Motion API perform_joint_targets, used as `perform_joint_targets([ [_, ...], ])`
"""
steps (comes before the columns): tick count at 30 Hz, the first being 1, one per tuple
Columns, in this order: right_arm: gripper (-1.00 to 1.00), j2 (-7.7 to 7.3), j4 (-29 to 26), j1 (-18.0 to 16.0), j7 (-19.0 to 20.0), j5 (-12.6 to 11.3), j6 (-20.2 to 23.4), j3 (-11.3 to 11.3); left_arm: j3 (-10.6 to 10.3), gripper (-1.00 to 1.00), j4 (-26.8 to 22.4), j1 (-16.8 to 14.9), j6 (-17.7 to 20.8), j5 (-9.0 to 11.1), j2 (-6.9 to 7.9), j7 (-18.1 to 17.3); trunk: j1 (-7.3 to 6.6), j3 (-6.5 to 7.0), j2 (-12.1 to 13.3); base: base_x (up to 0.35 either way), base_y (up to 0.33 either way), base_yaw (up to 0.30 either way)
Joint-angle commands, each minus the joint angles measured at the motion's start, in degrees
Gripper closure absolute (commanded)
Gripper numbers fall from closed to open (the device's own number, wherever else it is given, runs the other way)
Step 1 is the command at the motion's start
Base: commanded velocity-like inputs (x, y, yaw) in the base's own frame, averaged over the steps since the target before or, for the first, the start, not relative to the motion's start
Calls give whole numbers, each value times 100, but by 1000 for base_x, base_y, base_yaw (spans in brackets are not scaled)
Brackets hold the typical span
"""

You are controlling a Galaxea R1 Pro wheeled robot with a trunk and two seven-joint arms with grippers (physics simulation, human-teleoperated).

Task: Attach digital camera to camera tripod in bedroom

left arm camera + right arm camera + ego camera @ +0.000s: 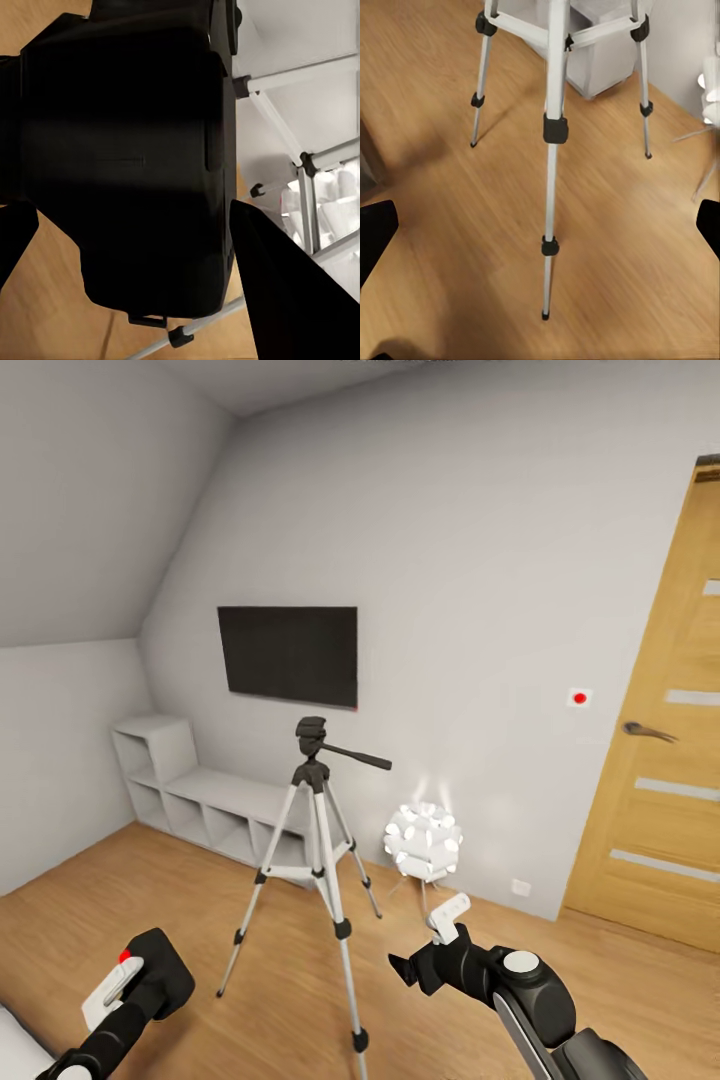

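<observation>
1. The digital camera (158, 970) sits clamped in the left gripper (125, 985), low and to the left of the camera tripod (318, 860), well apart from it. In the left wrist view the digital camera (124, 165) fills the space between the dark fingers (289, 292).
2. The camera tripod stands upright on the light wood floor (280, 980), legs spread, its black head bare and the pan handle (355, 756) pointing right. The right wrist view shows its silver legs (553, 150) and black feet planted on the boards.
3. The right gripper (425, 950) hangs to the right of the tripod's near leg, holding nothing, its fingertips spread wide.
4. Behind the tripod, a black TV (288, 655) hangs on the white wall.
5. A low white cubby shelf (200, 800) runs along that wall; its compartments look empty from here.
6. Right of the tripod glows a white lamp (423, 843), and beyond it stands a wooden door (665, 760).
</observation>
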Motion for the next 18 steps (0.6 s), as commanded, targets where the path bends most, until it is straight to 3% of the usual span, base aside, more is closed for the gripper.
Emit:
perform_joint_targets([
  [1, -100, -3, -3, -6, -19, -43, 31, 6, 6, 100, -3, 0, 32, 54, 2, 2, 2, 2, -5, 5, 325, -252],
  [6, -100, -2, -3, -16, -17, -43, 31, -4, 7, 100, -7, 0, 32, 51, 4, -5, 2, 23, -5, 38, 325, -252],
  [13, -100, 19, -3, -18, -13, -50, 37, -250, 7, 100, -10, 0, 32, 50, 6, -12, 2, 54, -5, 75, 325, -252],
  [18, -100, 28, -3, -16, -13, -49, 38, -296, 7, 100, -13, 0, 32, 50, 6, -16, 2, 76, -5, 126, 319, -252],
])
